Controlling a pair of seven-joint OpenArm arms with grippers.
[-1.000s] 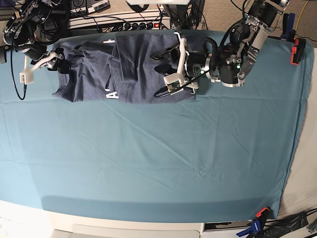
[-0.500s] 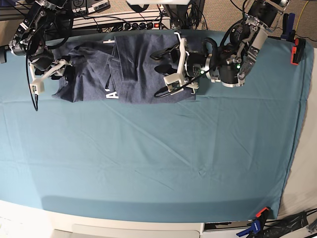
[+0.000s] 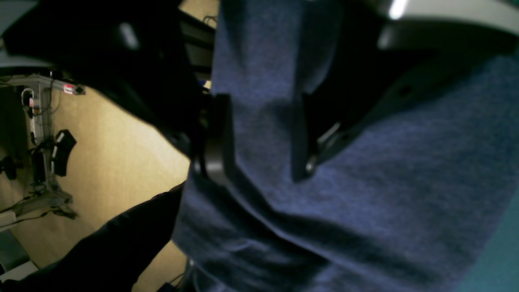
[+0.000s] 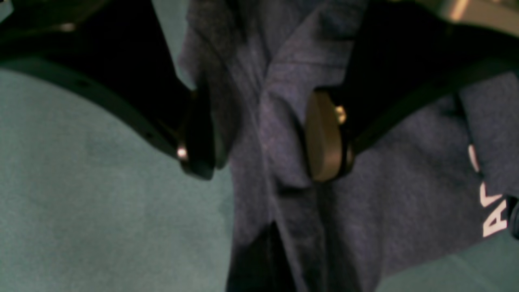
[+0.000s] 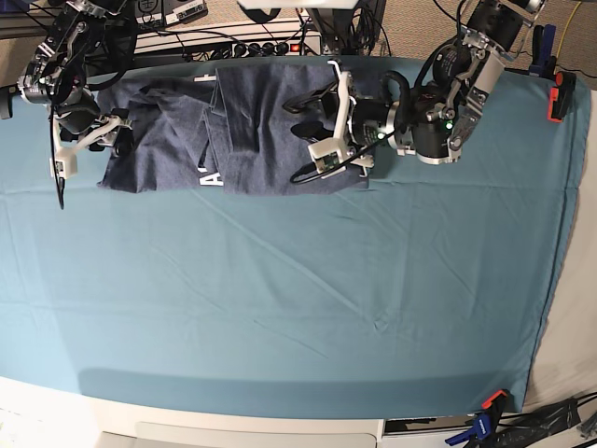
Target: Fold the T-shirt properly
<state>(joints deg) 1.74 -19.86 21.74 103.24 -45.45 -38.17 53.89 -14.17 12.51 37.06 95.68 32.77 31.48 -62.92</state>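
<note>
The T-shirt lies bunched and partly folded along the table's far edge, with white lettering at its near hem. My left gripper hovers above the shirt's right part. In the left wrist view its fingers stand apart over flat blue-grey fabric, so it is open. My right gripper sits at the shirt's left edge. In the right wrist view it is open wide, with a raised fold of the shirt between its pads.
The teal table cloth covers the whole table in front of the shirt. Power strips and cables run behind the far edge. A red clamp grips the right edge and an orange-blue clamp the near right corner.
My right gripper has shifted slightly at the shirt's left edge and dropped lower. The left arm and the shirt's right part have not moved.
</note>
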